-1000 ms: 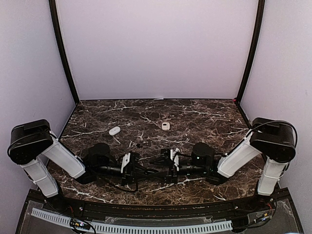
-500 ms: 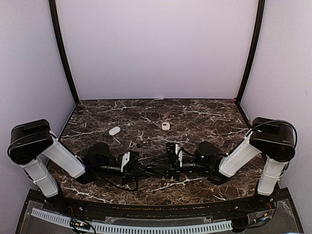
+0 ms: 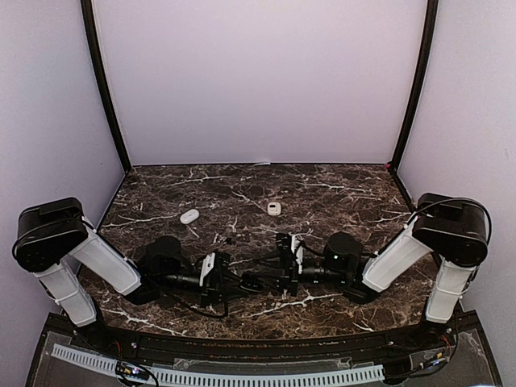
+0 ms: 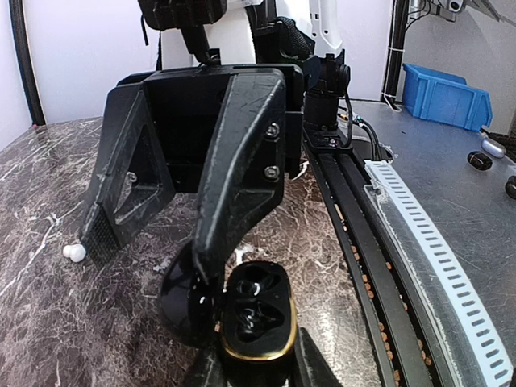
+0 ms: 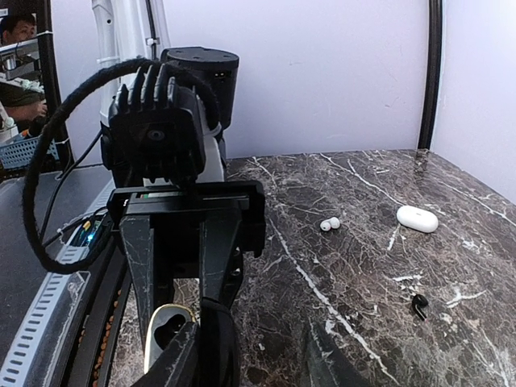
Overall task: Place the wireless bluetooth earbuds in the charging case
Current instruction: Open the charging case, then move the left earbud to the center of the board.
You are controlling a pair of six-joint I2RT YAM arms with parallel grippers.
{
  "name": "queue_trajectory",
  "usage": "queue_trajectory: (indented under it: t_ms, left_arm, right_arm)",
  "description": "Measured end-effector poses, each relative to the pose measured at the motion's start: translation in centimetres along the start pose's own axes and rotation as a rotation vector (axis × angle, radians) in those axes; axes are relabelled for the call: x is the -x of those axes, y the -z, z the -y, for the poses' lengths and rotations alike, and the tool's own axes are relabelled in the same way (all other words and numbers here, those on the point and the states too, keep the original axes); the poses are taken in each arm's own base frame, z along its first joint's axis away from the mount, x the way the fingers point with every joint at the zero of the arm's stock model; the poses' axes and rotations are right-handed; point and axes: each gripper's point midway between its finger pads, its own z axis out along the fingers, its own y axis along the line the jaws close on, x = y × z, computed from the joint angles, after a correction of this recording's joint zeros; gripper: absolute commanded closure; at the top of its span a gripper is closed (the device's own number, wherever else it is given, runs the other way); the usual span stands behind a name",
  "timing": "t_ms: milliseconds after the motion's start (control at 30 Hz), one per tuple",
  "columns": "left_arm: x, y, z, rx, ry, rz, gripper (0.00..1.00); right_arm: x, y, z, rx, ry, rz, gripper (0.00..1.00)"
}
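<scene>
My left gripper is shut on a black charging case with a gold rim, held low near the table's front. Its lid hangs open to the left, and both dark sockets show. My right gripper faces it, open. One of its fingers rests at the lid's hinge, and the lid stands against its left finger. A white earbud lies on the marble further out, also in the left wrist view. A black earbud lies nearer.
A white closed case lies on the marble at the left middle. Another small white item sits behind the grippers. A black rail and white cable chain run along the table's near edge.
The right gripper has drawn slightly back to the right and its jaws have narrowed. The left gripper has kept still with the case.
</scene>
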Motion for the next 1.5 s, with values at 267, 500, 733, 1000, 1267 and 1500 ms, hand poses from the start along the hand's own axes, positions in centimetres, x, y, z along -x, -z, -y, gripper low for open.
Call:
queue_trajectory:
  t_ms: [267, 500, 733, 1000, 1267, 1500]
  left_arm:
    - [0.0, 0.0, 0.1, -0.008, 0.001, 0.001, 0.87]
    - [0.0, 0.0, 0.2, -0.010, 0.001, 0.001, 0.87]
    - [0.0, 0.0, 0.2, -0.010, 0.001, 0.001, 0.87]
    - [0.0, 0.0, 0.2, -0.010, 0.001, 0.001, 0.86]
    - [0.0, 0.0, 0.2, -0.009, 0.012, 0.001, 0.87]
    - [0.8, 1.7, -1.7, 0.059, 0.076, 0.032, 0.88]
  right_arm:
    - [0.0, 0.0, -0.7, 0.042, 0.028, 0.001, 0.44]
    - [-0.2, 0.2, -0.9, 0.048, 0.034, -0.004, 0.38]
    - [-0.2, 0.2, -0.9, 0.048, 0.049, -0.004, 0.24]
    - [-0.4, 0.6, -1.0, 0.045, 0.065, 0.002, 0.19]
    - [-0.1, 0.9, -1.2, 0.045, 0.074, 0.020, 0.19]
    - [0.1, 2.1, -1.2, 0.015, 0.091, 0.025, 0.21]
